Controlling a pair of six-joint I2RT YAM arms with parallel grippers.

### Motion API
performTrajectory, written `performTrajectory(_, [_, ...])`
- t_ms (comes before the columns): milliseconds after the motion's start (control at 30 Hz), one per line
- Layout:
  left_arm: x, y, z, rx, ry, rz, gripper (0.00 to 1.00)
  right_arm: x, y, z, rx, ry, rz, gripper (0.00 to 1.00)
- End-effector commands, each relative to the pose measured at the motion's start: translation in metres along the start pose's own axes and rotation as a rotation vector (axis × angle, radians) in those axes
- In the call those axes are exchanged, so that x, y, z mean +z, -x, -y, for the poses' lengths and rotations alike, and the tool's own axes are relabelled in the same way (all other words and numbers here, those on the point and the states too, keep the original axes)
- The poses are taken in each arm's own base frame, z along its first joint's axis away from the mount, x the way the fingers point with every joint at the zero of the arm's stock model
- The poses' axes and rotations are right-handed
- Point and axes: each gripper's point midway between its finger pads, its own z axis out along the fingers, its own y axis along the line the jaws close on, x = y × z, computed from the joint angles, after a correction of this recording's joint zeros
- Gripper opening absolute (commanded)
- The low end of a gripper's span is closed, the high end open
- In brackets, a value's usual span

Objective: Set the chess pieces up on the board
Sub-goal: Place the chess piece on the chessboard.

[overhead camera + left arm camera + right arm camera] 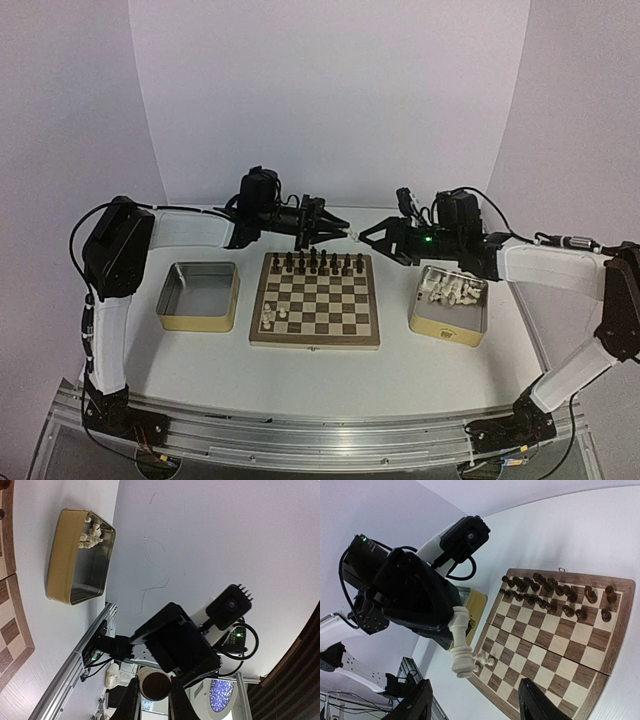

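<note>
A cream-white chess piece (461,642) hangs in the air over the far edge of the board (315,342), with my left gripper (344,233) shut on its base end. In the left wrist view its round dark base (154,683) sits between the two black fingers (129,702). My right gripper (475,700) faces it with jaws open, one finger on each side below the piece and not touching it. On the board's near left corner stand a few white pieces (272,316). More white pieces (450,290) lie in the right tin (447,325).
Dark pieces (315,263) fill the board's two far rows. An empty tin (200,296) stands left of the board. The two arms meet tip to tip above the board's far rim. A white backdrop rises behind the table.
</note>
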Motion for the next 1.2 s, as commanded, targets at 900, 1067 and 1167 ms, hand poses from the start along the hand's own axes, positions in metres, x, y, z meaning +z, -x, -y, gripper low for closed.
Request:
performTrajectory(900, [-0.021,-0.002,0.054,0.053,-0.161,0.059,0.00,0.029,0.034,-0.029,0.098,0.224,0.129,0.34])
performTrajectory(1067, [-0.021,-0.001,0.054,0.051,-0.164,0.056,0.00,0.032,0.035,-0.029,0.094,0.227,0.126,0.32])
performTrajectory(1167, [-0.020,0.000,0.053,0.049,-0.165,0.055,0.00,0.034,0.037,-0.031,0.087,0.233,0.125,0.30])
